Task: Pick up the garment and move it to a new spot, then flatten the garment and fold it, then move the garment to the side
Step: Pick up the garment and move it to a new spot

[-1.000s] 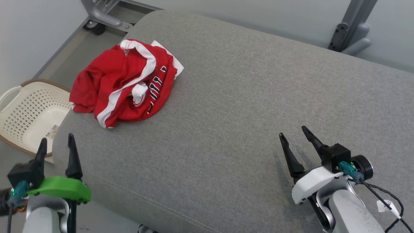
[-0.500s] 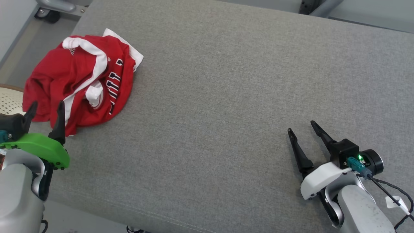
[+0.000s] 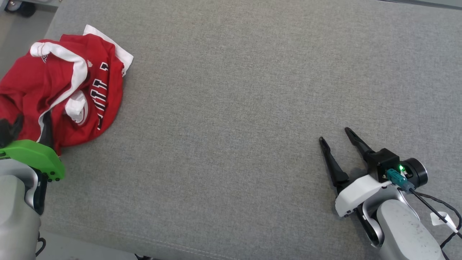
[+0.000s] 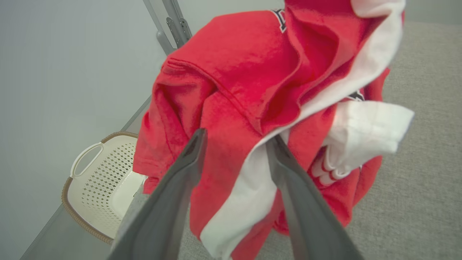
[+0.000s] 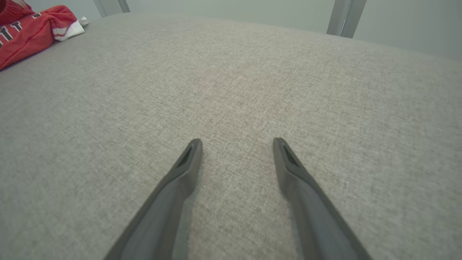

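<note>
Garment (image 3: 61, 90): red jersey with white stripes and dark lettering, crumpled in a heap at the far-left corner of the grey fabric worktop (image 3: 234, 108), not flattened, not folded

Left jaws: released, fingers (image 3: 47, 131) spread over the near edge of the heap. In the left wrist view the two fingers (image 4: 180, 180) straddle a red-and-white fold of the garment (image 4: 252, 72); nothing clamped, and can't tell if the tips touch the cloth

Right jaws: released, fingers (image 3: 332, 162) apart over bare worktop at the near right, well apart from the garment. Right wrist view has the fingers (image 5: 180, 180) low above the fabric surface (image 5: 231, 90), with the garment (image 5: 25, 32) off at the far left

Cream perforated basket (image 4: 104, 180) sits on the floor just beside the worktop's left edge, below the heap
</note>
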`<state>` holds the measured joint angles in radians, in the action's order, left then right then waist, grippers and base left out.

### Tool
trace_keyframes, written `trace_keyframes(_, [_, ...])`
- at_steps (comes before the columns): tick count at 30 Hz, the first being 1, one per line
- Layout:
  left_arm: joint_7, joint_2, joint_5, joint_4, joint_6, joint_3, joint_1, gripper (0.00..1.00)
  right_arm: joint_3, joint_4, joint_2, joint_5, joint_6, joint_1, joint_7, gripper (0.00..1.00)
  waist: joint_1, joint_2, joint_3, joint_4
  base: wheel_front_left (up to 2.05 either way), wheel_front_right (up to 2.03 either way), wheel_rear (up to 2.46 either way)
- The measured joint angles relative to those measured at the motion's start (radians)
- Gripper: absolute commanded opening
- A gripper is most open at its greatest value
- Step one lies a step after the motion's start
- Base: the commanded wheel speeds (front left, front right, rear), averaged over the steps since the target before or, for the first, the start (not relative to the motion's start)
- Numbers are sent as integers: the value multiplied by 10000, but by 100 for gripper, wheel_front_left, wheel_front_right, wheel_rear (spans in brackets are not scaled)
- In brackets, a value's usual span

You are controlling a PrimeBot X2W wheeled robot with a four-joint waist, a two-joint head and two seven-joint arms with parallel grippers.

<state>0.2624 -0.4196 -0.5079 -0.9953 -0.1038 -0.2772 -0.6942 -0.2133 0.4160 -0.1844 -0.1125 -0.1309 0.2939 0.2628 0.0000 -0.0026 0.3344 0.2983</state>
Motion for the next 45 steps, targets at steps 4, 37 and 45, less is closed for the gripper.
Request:
trace_keyframes(4, [2,-44,295,493,253,339,5,0,46,13,52,-50,0,2,0,100,0,0,-52,-98,0,0,0])
trace_keyframes(37, [19,3001,1513,6157,-280,-3432,-967,0,815,-366,1321,-727,0,-337,0,100,0,0,-1139,-4118,0,0,0])
trace_keyframes(45, [17,2679,1753,4326,-228,-2330,74,100,815,-558,1331,-930,0,-328,0,100,0,0,-636,-5055,0,0,0])
